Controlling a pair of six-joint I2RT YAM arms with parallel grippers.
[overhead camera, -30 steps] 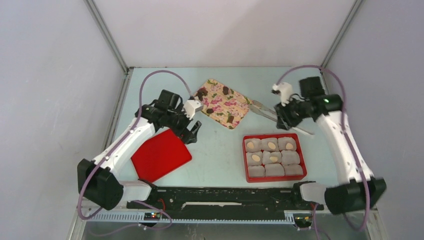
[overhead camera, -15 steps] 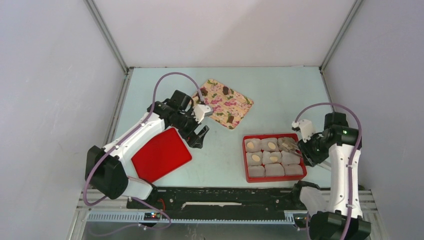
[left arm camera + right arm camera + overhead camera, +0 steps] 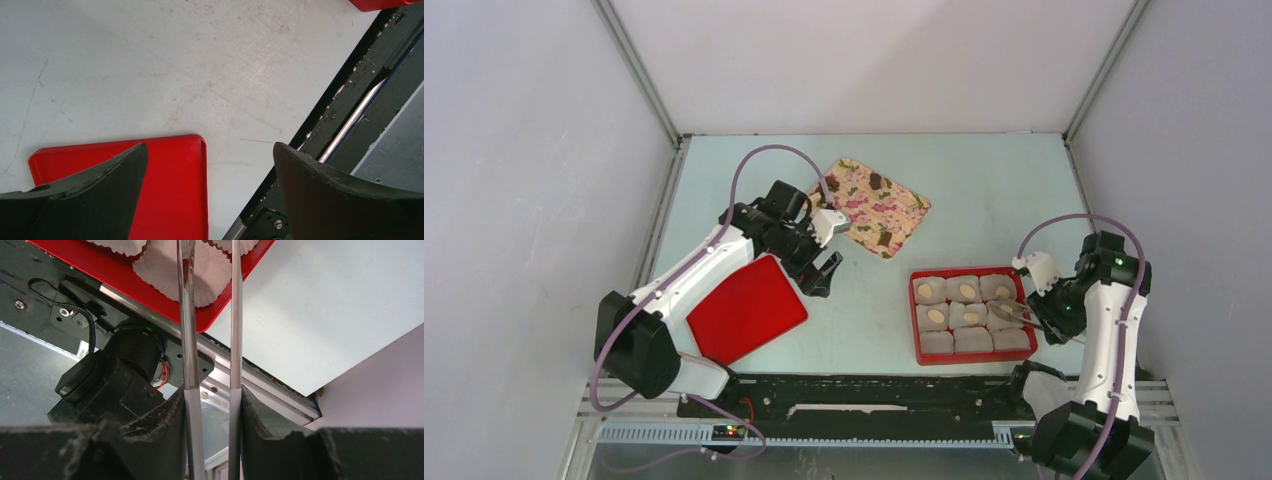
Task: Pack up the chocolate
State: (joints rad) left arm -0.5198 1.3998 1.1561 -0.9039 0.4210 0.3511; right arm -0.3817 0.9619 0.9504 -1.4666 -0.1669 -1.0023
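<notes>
Pale cream chocolates (image 3: pixel 967 290) lie in several white paper cups in the red box (image 3: pixel 916 322). Dark chocolates (image 3: pixel 876 181) lie on the flowered tray (image 3: pixel 904 210). My right gripper (image 3: pixel 1046 314) is shut on metal tongs (image 3: pixel 1014 312), which reach over the box's right side. In the right wrist view the gripper (image 3: pixel 212 395) clamps the tongs (image 3: pixel 186 315) above paper cups (image 3: pixel 165 267); the tong tips are cut off by the frame's top edge. My left gripper (image 3: pixel 824 270) is open and empty beside the red lid (image 3: pixel 746 310). In the left wrist view it (image 3: pixel 210 150) hovers over the lid's corner (image 3: pixel 170 185).
The black rail (image 3: pixel 874 390) runs along the table's near edge, close in front of the box. Grey walls enclose the table on the left, back and right. In the right wrist view the box's corner (image 3: pixel 210 320) sits near the table's edge.
My right arm swung from beside the flowered tray to the red box, carrying the tongs, then shifted slightly nearer. My left gripper moved a little right, then held still.
</notes>
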